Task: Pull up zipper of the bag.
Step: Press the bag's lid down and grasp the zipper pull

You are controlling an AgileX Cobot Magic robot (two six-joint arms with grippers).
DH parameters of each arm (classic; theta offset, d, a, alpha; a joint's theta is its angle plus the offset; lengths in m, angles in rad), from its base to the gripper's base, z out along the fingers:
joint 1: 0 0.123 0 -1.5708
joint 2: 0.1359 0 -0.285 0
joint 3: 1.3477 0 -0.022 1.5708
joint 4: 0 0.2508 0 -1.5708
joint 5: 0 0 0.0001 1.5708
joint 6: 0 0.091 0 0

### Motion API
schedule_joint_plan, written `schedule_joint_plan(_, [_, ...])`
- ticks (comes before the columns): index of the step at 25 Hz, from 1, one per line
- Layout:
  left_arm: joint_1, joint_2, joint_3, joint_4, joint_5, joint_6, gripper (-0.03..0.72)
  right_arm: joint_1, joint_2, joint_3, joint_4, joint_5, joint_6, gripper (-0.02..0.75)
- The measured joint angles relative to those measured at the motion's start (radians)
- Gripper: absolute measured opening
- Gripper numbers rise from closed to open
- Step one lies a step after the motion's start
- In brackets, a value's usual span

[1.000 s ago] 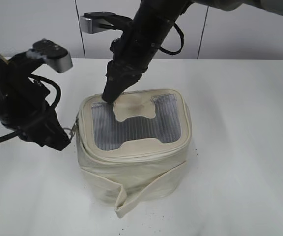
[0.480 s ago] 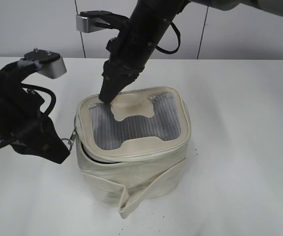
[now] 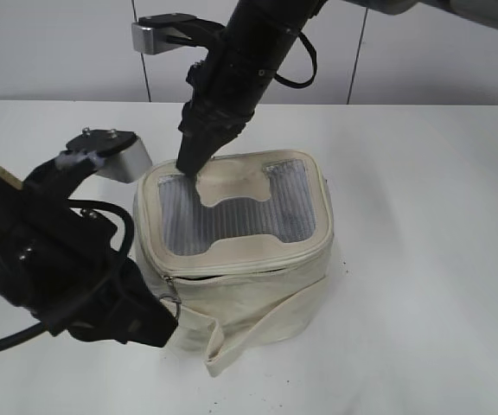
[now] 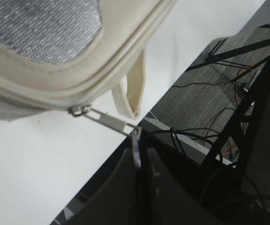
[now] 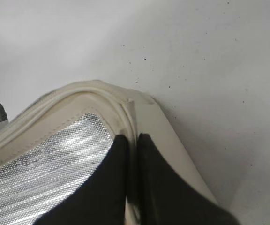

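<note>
The cream bag [image 3: 258, 303] stands mid-table with its grey mesh window [image 3: 232, 220] facing up and a loose strap [image 3: 262, 327] across the front. The zipper track [image 3: 240, 268] runs under the rim, with a dark gap along the front. My left gripper [image 3: 164, 322] is low at the bag's front-left corner. In the left wrist view it [image 4: 138, 161] is shut on the silver ring [image 4: 135, 140] of the zip pull [image 4: 108, 121], drawn taut. My right gripper [image 3: 188, 164] presses on the back-left of the top. In the right wrist view it [image 5: 132, 139] pinches the rim ridge [image 5: 125, 105].
The white table [image 3: 422, 259] stretches to the right and in front of the bag, with a pale wall behind. In the left wrist view the table edge [image 4: 102, 164] is close, with floor, cables and a dark frame [image 4: 247, 117] beyond.
My left gripper has moved from the bag's left side round to its front-left corner, taking the zip pull along the rim. The bag turned slightly. The right gripper stayed on the top.
</note>
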Motion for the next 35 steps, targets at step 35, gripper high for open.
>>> schedule_joint_plan(35, [-0.291, 0.151, -0.047, -0.462, -0.535, -0.019, -0.002, -0.012, 0.0, -0.005, -0.021, -0.001, -0.003, 0.031])
